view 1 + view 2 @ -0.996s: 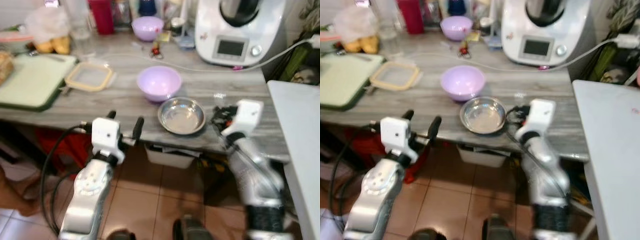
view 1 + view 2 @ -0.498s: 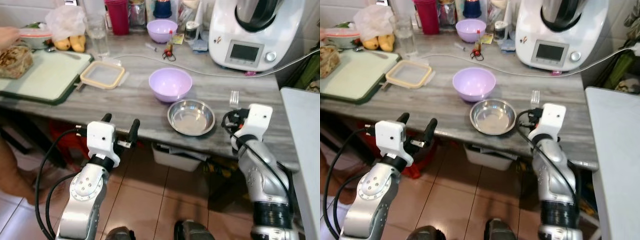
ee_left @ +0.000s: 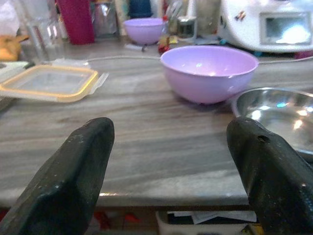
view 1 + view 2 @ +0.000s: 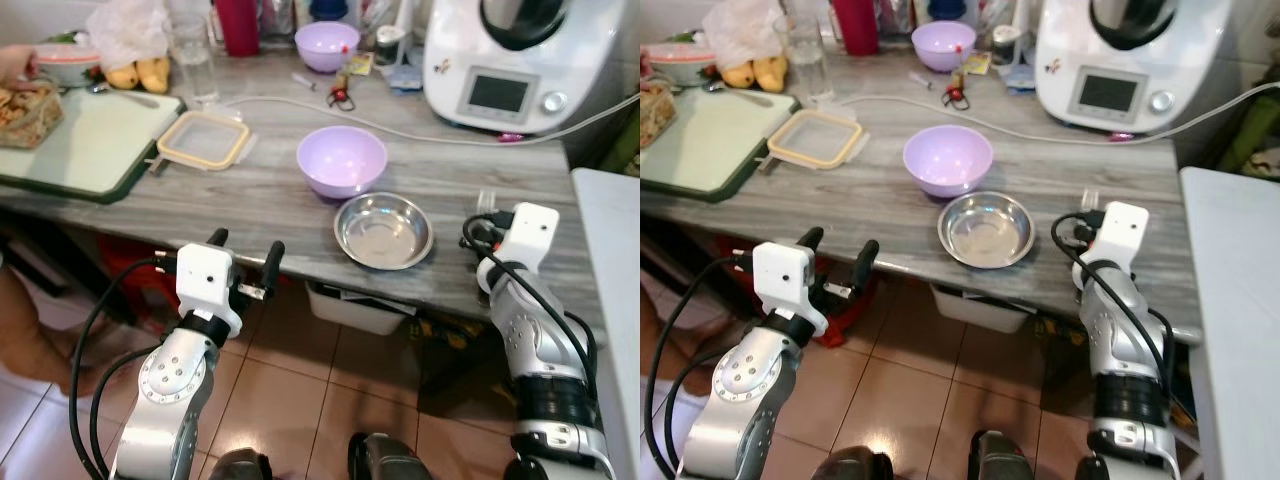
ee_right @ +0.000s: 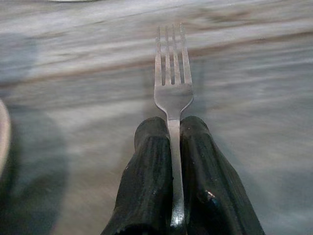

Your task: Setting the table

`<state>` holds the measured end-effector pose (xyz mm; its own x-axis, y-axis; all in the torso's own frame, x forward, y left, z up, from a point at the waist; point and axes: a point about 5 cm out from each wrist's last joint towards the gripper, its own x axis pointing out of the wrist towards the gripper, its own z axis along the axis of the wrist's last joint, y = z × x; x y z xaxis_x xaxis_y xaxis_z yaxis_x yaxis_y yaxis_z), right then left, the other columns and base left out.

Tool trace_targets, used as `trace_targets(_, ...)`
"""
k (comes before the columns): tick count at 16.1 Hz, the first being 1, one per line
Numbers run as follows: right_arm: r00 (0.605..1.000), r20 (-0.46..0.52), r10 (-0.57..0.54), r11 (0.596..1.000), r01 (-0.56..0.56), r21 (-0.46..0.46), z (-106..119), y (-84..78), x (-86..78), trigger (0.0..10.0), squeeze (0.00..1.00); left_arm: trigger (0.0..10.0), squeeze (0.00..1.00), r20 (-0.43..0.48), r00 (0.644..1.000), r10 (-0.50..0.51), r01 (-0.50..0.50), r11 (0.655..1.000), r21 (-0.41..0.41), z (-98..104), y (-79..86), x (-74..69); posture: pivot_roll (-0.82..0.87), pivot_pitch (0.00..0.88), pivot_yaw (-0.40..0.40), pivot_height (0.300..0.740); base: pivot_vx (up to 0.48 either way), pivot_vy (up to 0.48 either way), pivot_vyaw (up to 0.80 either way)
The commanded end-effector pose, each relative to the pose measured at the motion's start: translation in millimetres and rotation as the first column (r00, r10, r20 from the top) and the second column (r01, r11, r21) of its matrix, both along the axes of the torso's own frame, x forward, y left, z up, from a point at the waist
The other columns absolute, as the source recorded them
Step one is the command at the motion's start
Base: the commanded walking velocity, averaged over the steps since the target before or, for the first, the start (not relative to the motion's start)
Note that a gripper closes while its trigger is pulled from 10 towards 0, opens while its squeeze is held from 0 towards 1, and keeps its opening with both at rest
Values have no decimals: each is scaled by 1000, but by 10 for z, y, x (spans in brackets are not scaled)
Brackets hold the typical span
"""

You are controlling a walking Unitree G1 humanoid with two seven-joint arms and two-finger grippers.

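From the left eye view, the grey wood-grain bench (image 4: pixel 250 190) runs across in front of the robot. A steel bowl (image 4: pixel 383 231) sits near the front edge, and a lilac bowl (image 4: pixel 342 160) stands just behind it, touching or nearly so. Further left lie a clear lid with a yellow rim (image 4: pixel 204 139) and a green cutting board (image 4: pixel 85 140). At the back stand a white kitchen machine (image 4: pixel 510 60), a second lilac bowl (image 4: pixel 327 45), a glass (image 4: pixel 193 62) and a red cup (image 4: pixel 234 25). A person's hand (image 4: pixel 15 62) reaches in at the far left corner.

In the right eye view, the left tool (image 4: pixel 836 264) hangs below the bench's front edge, its two fingers spread apart with nothing between them. The right tool (image 4: pixel 1089 212) sits over the bench, to the right of the steel bowl, with the tines of a fork (image 4: pixel 1090 199) poking out ahead of it.

The left wrist view looks along the bench top between the two wide-set black fingers (image 3: pixel 73 176), toward the lilac bowl and the steel bowl beside it.

In the right wrist view, the right tool's fingers (image 5: pixel 146 186) are pressed together on the fork's handle, the tines pointing away over the bench surface.
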<state>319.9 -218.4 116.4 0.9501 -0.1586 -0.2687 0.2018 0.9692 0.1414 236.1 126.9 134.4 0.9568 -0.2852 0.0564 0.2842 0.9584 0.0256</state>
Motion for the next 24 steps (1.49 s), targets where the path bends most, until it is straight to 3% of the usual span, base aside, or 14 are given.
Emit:
trace_targets(1, 1000, -2, 24, 999, -24, 26, -7, 57, 44, 10000, 0, 10000, 0, 6, 1000, -2, 2, 1000, -2, 39, 12, -19, 47, 130, 24, 740, 0, 0, 0)
trace_targets(5, 995, -40, 87, 994, -84, 66, -75, 189, 43, 10000, 0, 10000, 0, 2, 1000, -5, 5, 1000, -3, 46, 1, -27, 49, 134, 23, 740, 0, 0, 0)
trace_targets(12, 993, -79, 91, 992, -84, 91, -179, 252, -161, 10000, 0, 10000, 0, -1, 1000, -16, 16, 1000, -6, 43, -21, -15, 37, 128, 22, 740, 0, 0, 0)
trace_targets(17, 996, -54, 70, 991, -63, 121, -117, 247, -79, 10000, 0, 10000, 0, 1, 1000, -22, 22, 1000, -6, 42, -33, -4, 39, 123, 20, 740, 0, 0, 0)
trace_targets(24, 997, -28, 68, 987, -63, 148, -95, 357, -51, 10000, 0, 10000, 0, 2, 1000, -21, 21, 1000, -6, 49, -36, -1, 38, 126, 23, 740, 0, 0, 0)
